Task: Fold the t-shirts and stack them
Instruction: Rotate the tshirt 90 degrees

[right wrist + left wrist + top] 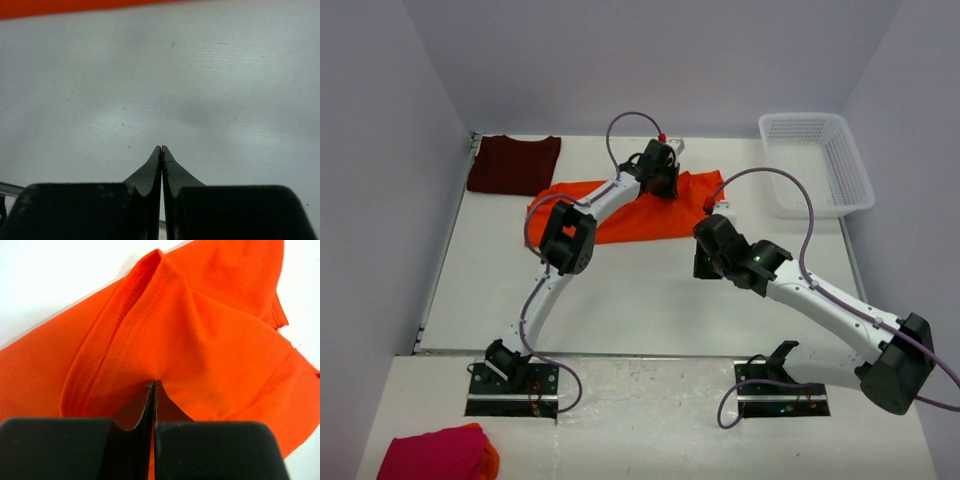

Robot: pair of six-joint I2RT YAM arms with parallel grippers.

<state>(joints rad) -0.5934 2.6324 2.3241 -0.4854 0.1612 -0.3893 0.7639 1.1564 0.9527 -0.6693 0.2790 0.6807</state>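
Left end effector [152,386] is clamped on a raised fold of the orange t-shirt [215,345]; right end effector [161,149], tips together, hangs over the bench [225,80], shirt edge beyond it.

White arms [605,196], black joints [567,238], purple cables [638,113]

One t-shirt [513,165] was laid in the far-left corner of the worktop [650,300], a second t-shirt [650,222] just right of it, a basket [802,119] at the far right, and a cloth bundle [438,455] nearest, at the left.
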